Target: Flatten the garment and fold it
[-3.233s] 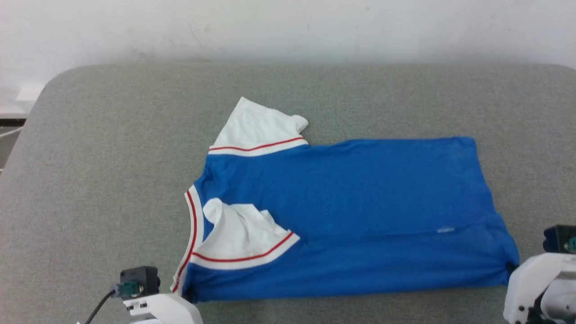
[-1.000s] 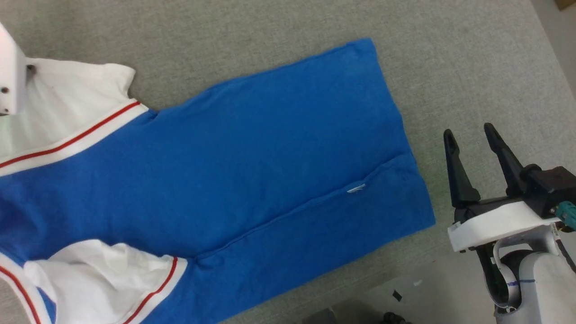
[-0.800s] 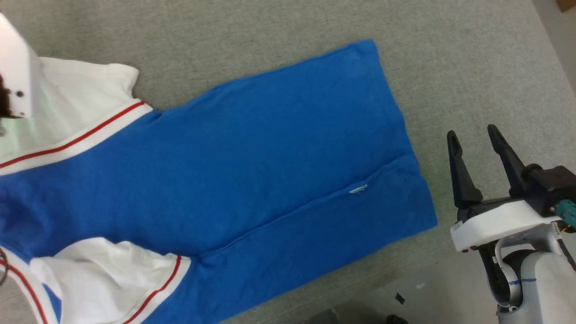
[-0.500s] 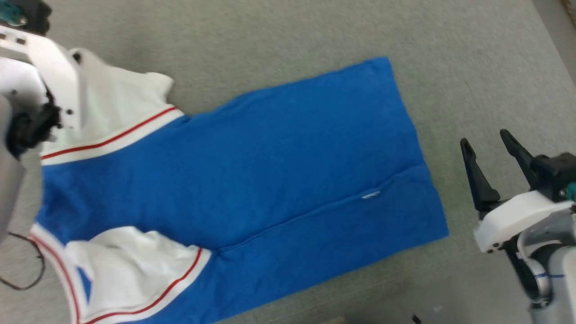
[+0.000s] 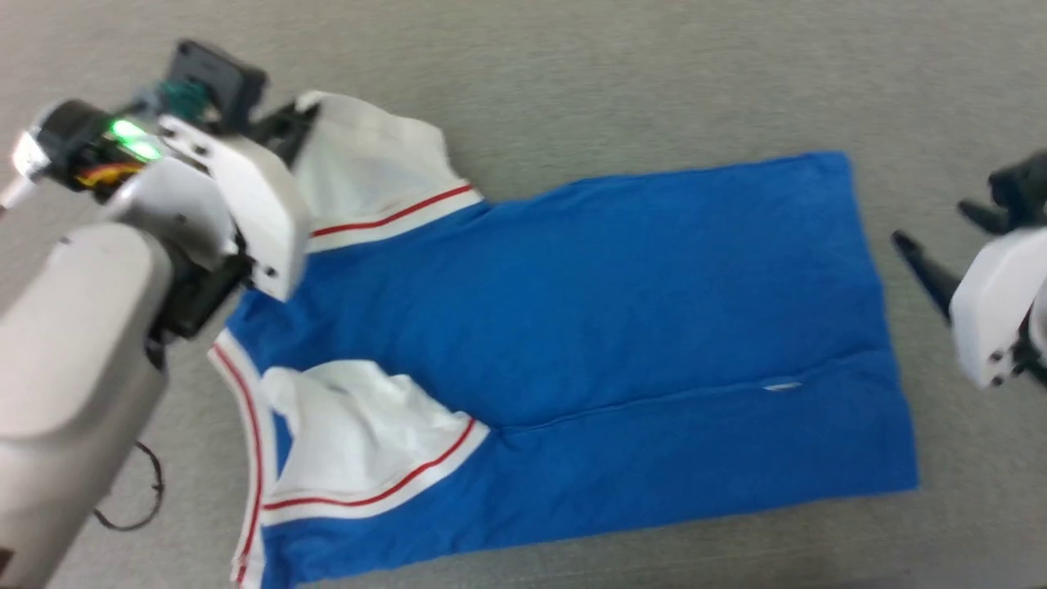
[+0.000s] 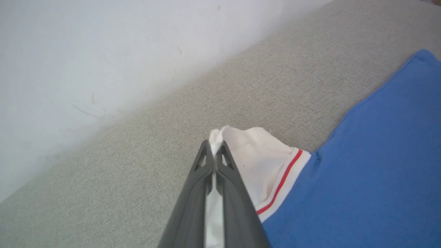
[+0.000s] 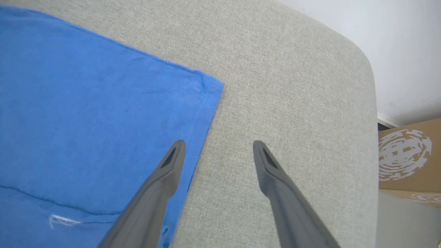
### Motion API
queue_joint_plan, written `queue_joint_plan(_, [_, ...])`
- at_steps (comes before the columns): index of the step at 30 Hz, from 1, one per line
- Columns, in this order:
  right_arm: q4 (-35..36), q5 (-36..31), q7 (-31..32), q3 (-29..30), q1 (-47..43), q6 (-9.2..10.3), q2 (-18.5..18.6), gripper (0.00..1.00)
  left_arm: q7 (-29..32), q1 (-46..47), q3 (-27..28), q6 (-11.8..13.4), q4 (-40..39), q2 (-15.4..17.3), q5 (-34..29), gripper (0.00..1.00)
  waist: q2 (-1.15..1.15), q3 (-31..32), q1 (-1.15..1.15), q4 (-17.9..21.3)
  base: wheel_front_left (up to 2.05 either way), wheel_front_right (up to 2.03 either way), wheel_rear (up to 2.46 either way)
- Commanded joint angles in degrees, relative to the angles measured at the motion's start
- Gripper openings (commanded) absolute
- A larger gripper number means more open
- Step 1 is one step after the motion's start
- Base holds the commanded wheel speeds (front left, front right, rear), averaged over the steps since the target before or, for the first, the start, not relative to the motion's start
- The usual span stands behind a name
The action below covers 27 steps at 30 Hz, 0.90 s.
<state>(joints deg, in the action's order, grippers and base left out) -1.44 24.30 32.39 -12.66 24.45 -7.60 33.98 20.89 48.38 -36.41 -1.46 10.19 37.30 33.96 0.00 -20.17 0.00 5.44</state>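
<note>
- We see a bright blue jersey shirt (image 5: 622, 327) with white short sleeves and red-and-white striped trim. It lies spread on the grey fabric-covered table (image 5: 572, 65), neck end to the robot's left, hem (image 5: 882, 327) to its right. No lettering shows on this side.
- The left gripper (image 6: 214, 146), two long dark fingers, is clenched on the tip of the far white sleeve (image 6: 262, 155). In the left wrist view a strip of white cloth is pinched between the fingers.
- The right gripper (image 7: 217, 144) is released, jaws wide apart with nothing between them. One finger is over the hem edge, the other over bare table. It does not touch the cloth.
- The near white sleeve (image 5: 360, 425) is bunched and flopped onto the blue body, and a long crease (image 5: 654, 401) runs from it toward the hem. We judge flattening is not done.
- Risk: the bite is only on the sleeve's very tip. An outward pull could slip it free and drop the sleeve crumpled.
- Risk: nothing pins the body. A hard tug would likely drag and skew the whole shirt instead of smoothing it.
- Risk: the held sleeve is not far from the white wall (image 6: 86, 51) behind the table. Pulling far that way could bump the arm into it.
- Risk: if the right gripper closes where it hovers, it might catch one layer only, or miss the hem and pinch the table cover.
- Risk: folding over the bunched near sleeve and the crease would lock the wrinkles in.
</note>
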Motion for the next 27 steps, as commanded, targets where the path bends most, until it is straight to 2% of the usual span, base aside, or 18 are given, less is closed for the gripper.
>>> queue_joint_plan(1, [-1.8,1.1,1.5,-1.8,3.4,0.11,1.9,1.0,-0.2,-1.8,-0.6,1.0,-2.8,-0.1,-0.9,0.0,0.0,-2.2,0.0,-4.8,0.0,0.0,0.0])
queue_joint_plan(10, [-13.5,2.8,5.3,-10.5,15.9,0.11,6.3,1.0,-0.2,-4.7,-2.0,4.2,-13.9,-0.9,-2.3,0.0,0.0,-6.0,0.0,-10.3,0.0,0.0,0.0])
queue_joint_plan(13, [-17.5,2.4,5.1,-13.9,18.1,0.11,7.6,1.0,-0.3,-4.7,-2.7,4.6,-15.7,-1.7,-2.8,0.0,0.0,-6.7,0.0,-11.6,0.0,0.0,0.0])
queue_joint_plan(21, [-24.5,4.6,2.3,-21.7,20.2,0.11,7.9,1.0,-0.7,-4.7,-3.5,5.2,-17.0,-2.8,-3.1,0.0,0.0,-7.7,0.0,-12.8,0.0,0.0,0.0])
queue_joint_plan(22, [-25.0,5.1,2.1,-22.7,20.3,0.11,8.0,0.44,-0.8,-4.8,-3.5,5.2,-16.9,-2.8,-3.1,0.0,0.0,-7.6,0.0,-12.7,0.0,0.0,0.0])
queue_joint_plan(23, [-25.3,5.4,1.7,-23.7,20.5,0.11,8.1,0.29,-1.0,-4.9,-3.4,5.4,-16.6,-2.9,-3.0,0.0,0.0,-7.5,0.0,-12.6,0.0,0.0,0.0])
queue_joint_plan(24, [-25.7,5.8,1.1,-24.6,20.7,0.11,8.2,0.0,-1.3,-5.1,-3.4,5.5,-16.3,-2.9,-2.9,0.0,0.0,-7.2,0.0,-12.5,0.0,0.0,0.0])
queue_joint_plan(27, [-26.9,6.4,-2.1,-25.7,21.9,0.11,8.3,0.0,-2.6,-6.2,-2.8,6.3,-15.2,-3.2,-2.4,0.0,0.0,-5.7,0.0,-12.0,0.0,0.0,0.0])
